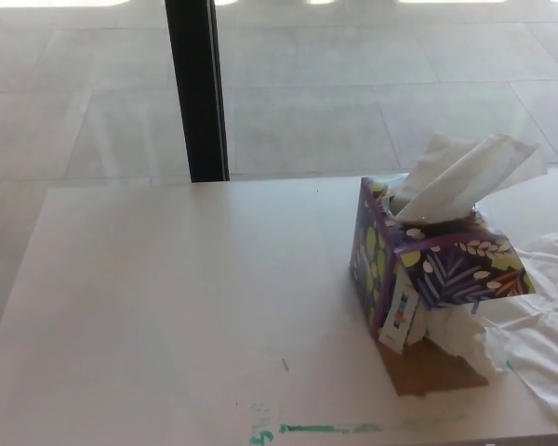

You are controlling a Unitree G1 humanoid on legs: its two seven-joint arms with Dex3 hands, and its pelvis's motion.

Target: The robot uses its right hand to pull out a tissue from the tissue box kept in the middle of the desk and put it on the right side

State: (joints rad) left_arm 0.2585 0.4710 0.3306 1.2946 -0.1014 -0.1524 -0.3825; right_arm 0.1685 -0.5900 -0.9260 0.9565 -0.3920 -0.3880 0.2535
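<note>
Head view: the tissue box [428, 269] stands on the desk [186, 297], tilted, with a white tissue [465, 177] sticking from its top and slanting up and rightward. Loose tissues [539, 325] lie just right of the box, touching its lower side. Neither robot hand shows, so the state of their fingers cannot be told.

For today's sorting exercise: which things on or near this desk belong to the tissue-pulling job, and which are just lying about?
Belongs to the job:
tissue box
tissue sticking out of its top
desk
loose tissues at the right edge

Just lying about:
black post behind the desk
green marks near the front edge

Neither robot hand is in view.
</note>
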